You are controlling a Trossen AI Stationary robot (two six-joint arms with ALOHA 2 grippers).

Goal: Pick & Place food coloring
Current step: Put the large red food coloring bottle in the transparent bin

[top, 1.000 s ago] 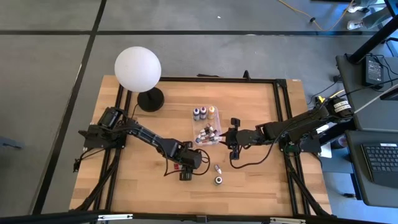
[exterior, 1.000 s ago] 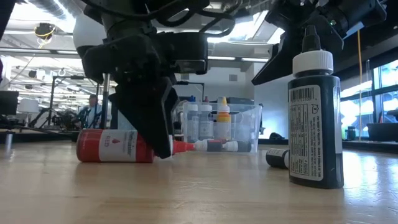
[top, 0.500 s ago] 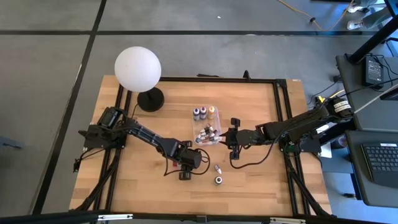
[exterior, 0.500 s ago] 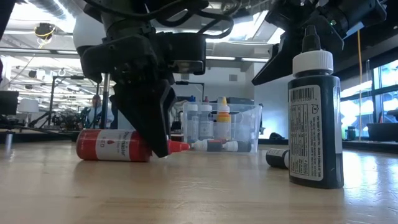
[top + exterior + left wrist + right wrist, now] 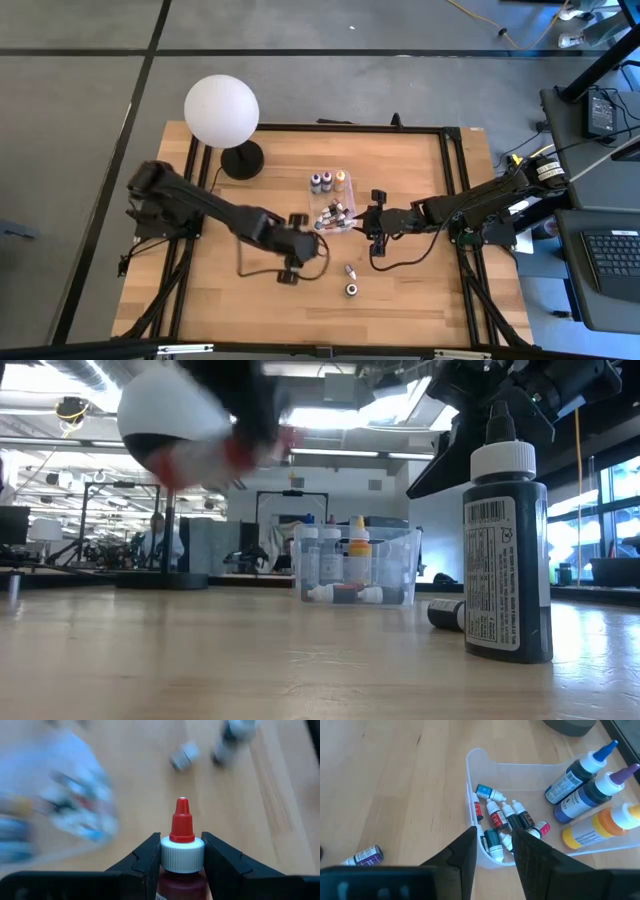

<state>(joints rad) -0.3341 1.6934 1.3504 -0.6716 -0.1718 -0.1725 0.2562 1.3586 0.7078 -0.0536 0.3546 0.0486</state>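
The food coloring is a set of dropper bottles. One red bottle (image 5: 181, 827), with a white collar and a red tip, is in my left gripper (image 5: 181, 855), which is shut on it. It shows as a red blur high over the table (image 5: 215, 448). My right gripper (image 5: 495, 837) hovers open just above the near right corner of the clear box (image 5: 335, 205), touching nothing. Three larger bottles (image 5: 592, 795) stand in the box and several tiny ones (image 5: 502, 822) lie in it. A black bottle (image 5: 507, 550) stands on the table, with a tiny one (image 5: 445, 613) lying beside it. My left gripper pinches the red bottle's white cap collar (image 5: 169, 856) between its two fingers, one on each side. The bottle lies across the fingers, with its red tip out on one side and its body on the other. It is lifted clear of the table.
A white globe lamp (image 5: 221, 110) on a dark foot stands at the table's far left. Bare wood lies in front of the box and along the near edge (image 5: 250, 320). A person (image 5: 155, 540) shows in the room far behind.
My left gripper stood at the cap end of the red bottle lying on the table. It has risen fast and tipped, taking the bottle with it. The bottle has gone from lying on the wood to hanging high above it. My right arm has kept still.
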